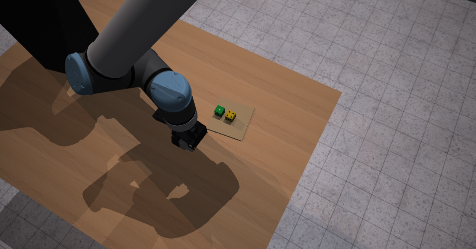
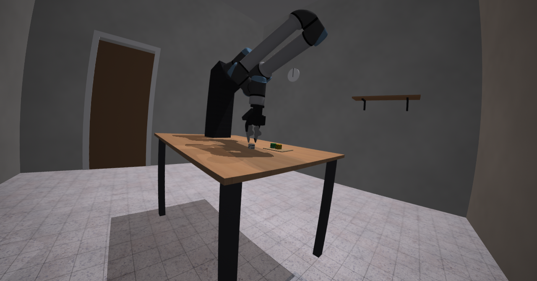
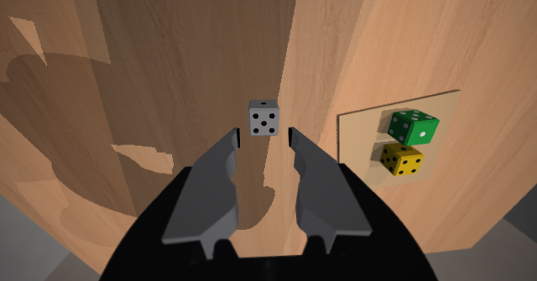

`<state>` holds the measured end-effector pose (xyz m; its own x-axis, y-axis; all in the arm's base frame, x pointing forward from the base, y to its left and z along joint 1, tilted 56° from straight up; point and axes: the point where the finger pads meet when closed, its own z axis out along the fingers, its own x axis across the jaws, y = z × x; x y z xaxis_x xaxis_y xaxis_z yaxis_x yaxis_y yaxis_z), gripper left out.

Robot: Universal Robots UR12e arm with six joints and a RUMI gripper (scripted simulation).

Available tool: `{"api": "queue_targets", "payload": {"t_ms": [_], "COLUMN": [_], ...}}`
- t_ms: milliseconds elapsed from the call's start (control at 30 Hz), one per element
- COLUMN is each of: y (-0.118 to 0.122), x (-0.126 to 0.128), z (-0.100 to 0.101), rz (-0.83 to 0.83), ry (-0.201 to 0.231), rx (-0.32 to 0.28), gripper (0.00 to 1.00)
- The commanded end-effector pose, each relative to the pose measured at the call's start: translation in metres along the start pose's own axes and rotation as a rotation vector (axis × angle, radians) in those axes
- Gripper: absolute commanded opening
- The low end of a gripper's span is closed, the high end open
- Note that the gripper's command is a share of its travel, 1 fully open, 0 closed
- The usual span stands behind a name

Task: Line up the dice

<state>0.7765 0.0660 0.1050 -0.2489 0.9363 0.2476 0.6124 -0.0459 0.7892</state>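
Reaching down from a folded elbow, the arm [image 2: 275, 42] is held with its wrist pointing at the worktop [image 2: 300, 157], and the gripper [image 3: 263, 137] is poised just above the grey die [image 3: 263, 117], apart from it. The jaws are spread partway with nothing between them. Three dice are counted: the grey one, five up, lies on bare wood beside the mat [image 1: 244, 126]; the green die [image 1: 219, 110], one up, and the yellow die [image 1: 230, 115], four up, sit side by side on the single mat.

No text is readable; pips show grey die [image 3: 263, 117] five, green die [image 3: 413, 127] one, yellow die [image 3: 402, 159] four.
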Motion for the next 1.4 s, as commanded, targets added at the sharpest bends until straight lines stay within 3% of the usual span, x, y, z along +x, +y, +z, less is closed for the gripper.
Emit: {"api": "queue_targets", "payload": {"t_ms": [0, 1367], "y": [0.0002, 0.0002], "x": [0.0, 0.0], "z": [0.0, 0.0055], "rz": [0.0, 0.0], "ry": [0.0, 0.0], "rx": [0.0, 0.0], "gripper": [0.28, 0.28]}}
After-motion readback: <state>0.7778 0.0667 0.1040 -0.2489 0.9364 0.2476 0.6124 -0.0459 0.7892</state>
